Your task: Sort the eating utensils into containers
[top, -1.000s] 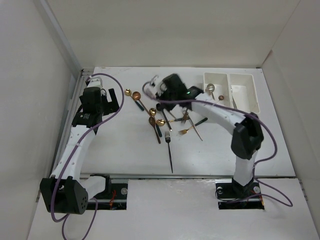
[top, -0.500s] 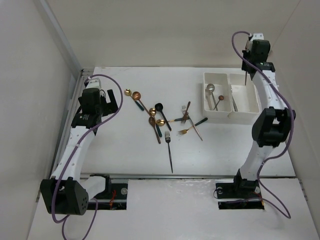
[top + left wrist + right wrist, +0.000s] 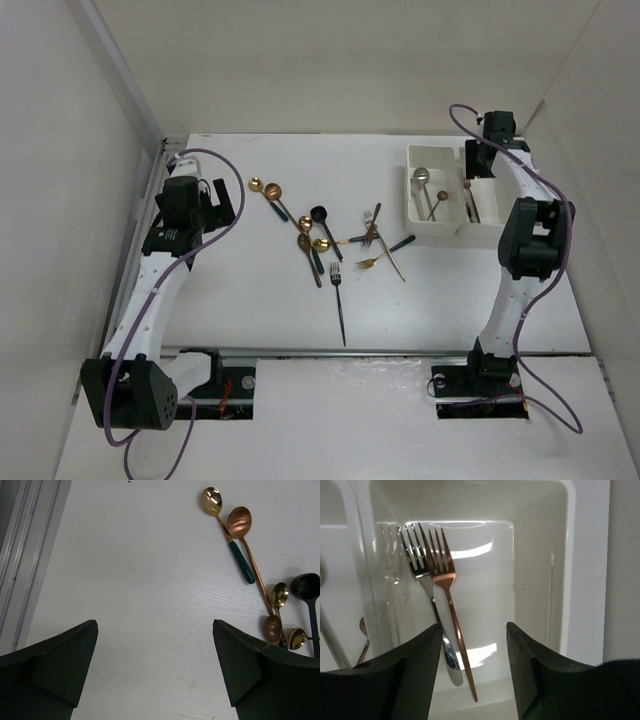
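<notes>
The right arm has come down from its raised pose of half a second ago, and the slim utensil it carried then is out of its grasp. The right gripper (image 3: 473, 630) now hangs low over the right white plastic rectangular bin (image 3: 540, 555), its black fingers spread with nothing between them. On that bin's glossy floor, a polished silver fork (image 3: 431, 597) and a slim copper fork (image 3: 451, 605) lie touching, close to the wall shared with the matching left bin (image 3: 430, 237). The left bin holds a silver round-bowled spoon (image 3: 422, 180) and a small copper spoon (image 3: 440, 200).

The matt white table (image 3: 250, 300) shows a faint grain and has a grey metal rail (image 3: 25, 555) along its left edge. Plain white panels enclose it.

Over the far left of the table, the left gripper (image 3: 154, 630) hovers with its dark jaws wide apart and empty. To its right lie a gold spoon with a dark green handle (image 3: 231, 537), a long copper spoon (image 3: 254, 565) and a black spoon (image 3: 307, 587). The other loose forks and spoons are scattered mid-table.
</notes>
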You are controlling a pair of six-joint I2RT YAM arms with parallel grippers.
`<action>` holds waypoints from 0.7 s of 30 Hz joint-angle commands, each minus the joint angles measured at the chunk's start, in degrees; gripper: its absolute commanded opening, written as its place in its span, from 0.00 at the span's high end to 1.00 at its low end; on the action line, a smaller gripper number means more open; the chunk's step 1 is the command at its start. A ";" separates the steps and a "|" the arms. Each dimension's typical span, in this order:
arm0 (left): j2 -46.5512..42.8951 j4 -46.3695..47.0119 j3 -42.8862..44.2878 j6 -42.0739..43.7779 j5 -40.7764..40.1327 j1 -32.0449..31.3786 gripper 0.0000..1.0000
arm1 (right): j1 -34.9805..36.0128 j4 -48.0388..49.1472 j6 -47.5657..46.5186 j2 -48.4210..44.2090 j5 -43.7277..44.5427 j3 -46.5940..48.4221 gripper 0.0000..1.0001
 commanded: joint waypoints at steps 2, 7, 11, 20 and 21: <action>-1.57 1.41 -0.38 -0.02 0.87 0.39 0.01 | -0.20 1.86 0.05 -8.54 0.69 0.91 0.38; -1.57 1.93 -0.91 -0.02 0.88 0.39 0.01 | 4.10 2.38 1.89 -17.77 1.31 -1.36 0.31; -1.57 1.93 -0.91 -0.02 0.88 0.39 0.01 | 19.86 4.15 3.91 -25.42 0.68 -10.23 0.00; -1.04 1.93 -0.91 -0.02 0.88 0.39 0.01 | 51.29 -5.79 27.10 -20.87 -0.19 -23.43 0.00; -1.04 1.93 -0.91 -0.02 1.40 0.39 0.01 | 53.22 -6.66 27.73 -20.86 1.12 -24.30 0.00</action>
